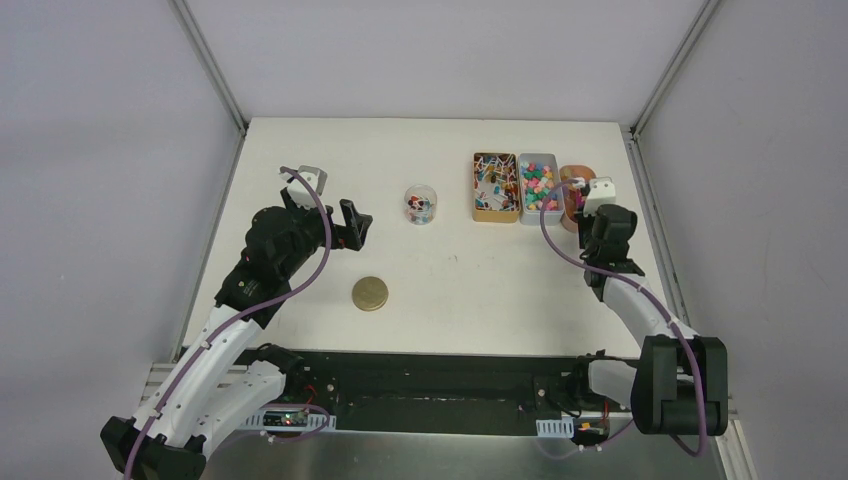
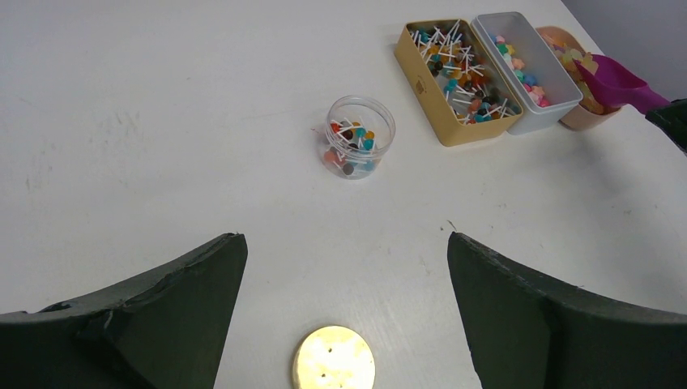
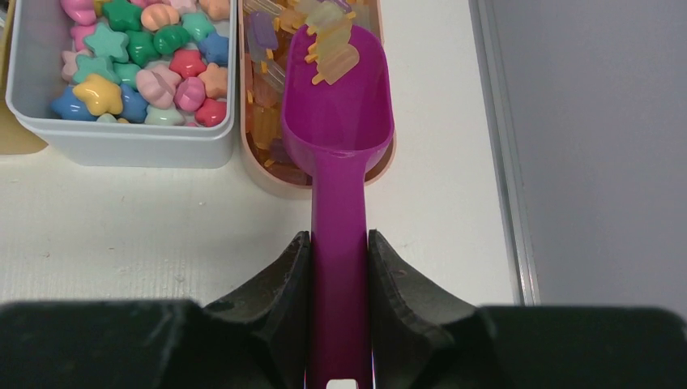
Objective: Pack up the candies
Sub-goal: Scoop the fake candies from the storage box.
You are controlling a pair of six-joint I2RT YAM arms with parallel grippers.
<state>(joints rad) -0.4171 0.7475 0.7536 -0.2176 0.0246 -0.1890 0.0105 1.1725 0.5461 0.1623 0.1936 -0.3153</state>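
The candies sit in four places. Stick sweets fill a gold tin and pastel stars fill a white tub. Amber pieces lie in a peach tray. All three containers stand in a row at the upper right of the top view. A few more candies lie in a clear jar near mid-bench, and a gold lid lies below it in that frame.

A small heap of amber pieces rides at the far lip of the magenta scoop, above the tray. These pieces look light, hard and loose, so they would likely slide or spill if the scoop tips. They also seem too small for fingers to pinch, so the scoop is probably the sensible way to lift them.

The candies share no single direction: the sticks in the tin point every way, and the pieces on the scoop lie slantwise. The scoop's long axis runs straight up the right wrist frame, with its bowl toward the top.

The right gripper is clamped tight on the scoop's handle. The left gripper is spread wide and holds nothing, above the bench at the centre left of the top view.
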